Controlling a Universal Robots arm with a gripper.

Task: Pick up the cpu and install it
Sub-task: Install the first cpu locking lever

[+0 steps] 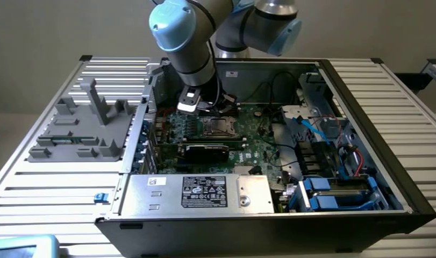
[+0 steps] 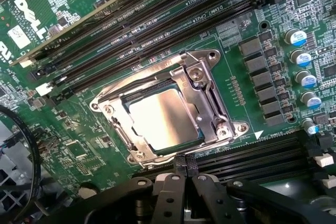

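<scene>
We record an open computer case (image 1: 390, 177) lying on a slatted table (image 1: 52, 188), its green motherboard (image 1: 257, 137) exposed, with a grey moulded fixture (image 1: 81, 129) to the exterior view's left and the robot arm (image 1: 189, 43) reaching down into the case. On the board we note the metal-framed socket (image 2: 207, 85) between rows of black memory slots (image 2: 157, 19), and the cpu (image 2: 165, 119) lies flat inside that frame, silver top up. Smallest, the gripper (image 2: 184, 165) hangs just beside the socket's edge, fingertips pressed together and empty.
</scene>
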